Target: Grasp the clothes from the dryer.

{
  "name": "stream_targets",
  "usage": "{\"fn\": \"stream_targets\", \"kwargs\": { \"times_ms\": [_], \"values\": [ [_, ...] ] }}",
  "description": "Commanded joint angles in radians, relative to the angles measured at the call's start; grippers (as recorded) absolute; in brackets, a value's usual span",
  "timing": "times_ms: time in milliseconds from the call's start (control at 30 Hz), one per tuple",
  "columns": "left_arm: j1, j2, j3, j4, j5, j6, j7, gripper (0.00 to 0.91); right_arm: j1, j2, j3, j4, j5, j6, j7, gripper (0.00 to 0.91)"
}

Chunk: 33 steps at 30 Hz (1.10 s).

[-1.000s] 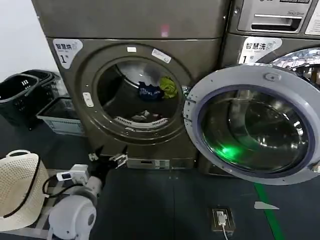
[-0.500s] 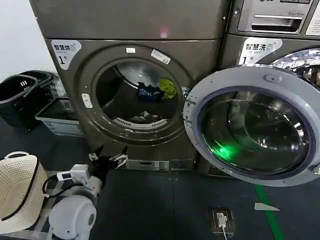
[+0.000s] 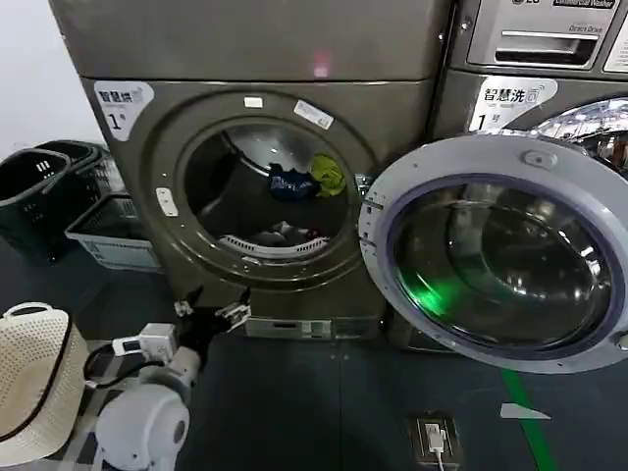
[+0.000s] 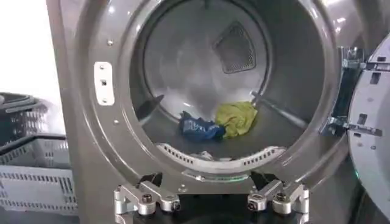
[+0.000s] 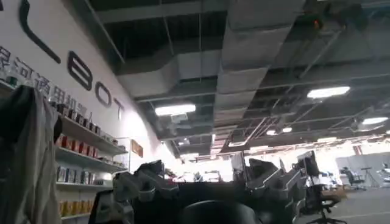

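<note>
The dryer (image 3: 147, 177) stands at the left with its porthole open and its glass door (image 3: 491, 255) swung out to the right. Of the clothes in the drum, a dark blue piece (image 3: 292, 183) and a yellow-green piece (image 3: 330, 174) lie at the back, and a dark and white patterned one (image 3: 285, 235) lies near the front lip. My left gripper (image 3: 211, 312) hangs open and empty, low in front of the dryer below the porthole. In the left wrist view the blue piece (image 4: 198, 128) and yellow-green piece (image 4: 237, 117) lie beyond the left gripper (image 4: 211, 204). My right gripper (image 5: 210, 182) points up at a ceiling, open and empty.
Grey and black laundry baskets (image 3: 108, 231) stand left of the dryer. A white woven basket (image 3: 29, 378) sits at the lower left beside my arm. The silver LG machine (image 3: 530, 59) is on the right. A floor socket (image 3: 435, 432) and green floor tape (image 3: 520, 412) lie below the door.
The head view has drifted a little, so the dryer and the white basket sit slightly further left. The left gripper holds its place, still open. The clothes have not moved.
</note>
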Motion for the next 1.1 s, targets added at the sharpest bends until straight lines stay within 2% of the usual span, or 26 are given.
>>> {"fn": "stream_targets", "kwargs": {
  "times_ms": [33, 1100],
  "values": [
    [0.000, 0.000, 0.000, -0.001, -0.001, 0.049, 0.000, 0.907, 0.000, -0.001, 0.000, 0.001, 0.000, -0.001, 0.000, 0.907],
    [-0.001, -0.001, -0.003, 0.002, 0.002, 0.049, 0.002, 0.907, 0.007, 0.003, -0.005, 0.002, -0.001, 0.000, 0.000, 0.907]
  ]
}}
